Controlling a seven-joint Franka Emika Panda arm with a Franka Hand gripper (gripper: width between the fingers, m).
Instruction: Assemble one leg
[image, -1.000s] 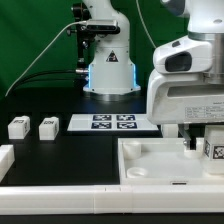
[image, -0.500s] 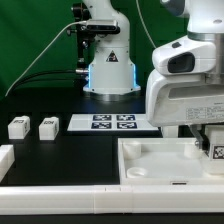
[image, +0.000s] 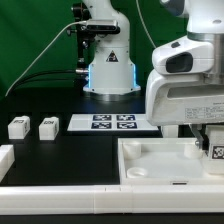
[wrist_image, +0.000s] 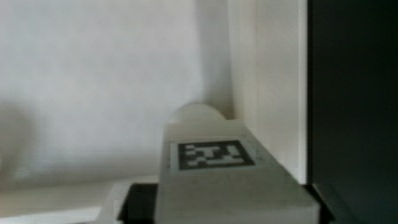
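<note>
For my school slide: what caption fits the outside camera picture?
Robot hand holds a tagged leg over the white tray; two spare legs wait nearby.

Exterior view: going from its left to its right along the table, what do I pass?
First loose leg → second loose leg → marker board → large white tray-like piece → leg at the pincer.

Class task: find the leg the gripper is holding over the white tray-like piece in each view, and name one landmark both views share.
Exterior view: the leg sits at the far right edge, under the gripper.
Wrist view: the leg fills the lower centre, tag facing the camera.
Shared landmark: the white tray-like piece.
</note>
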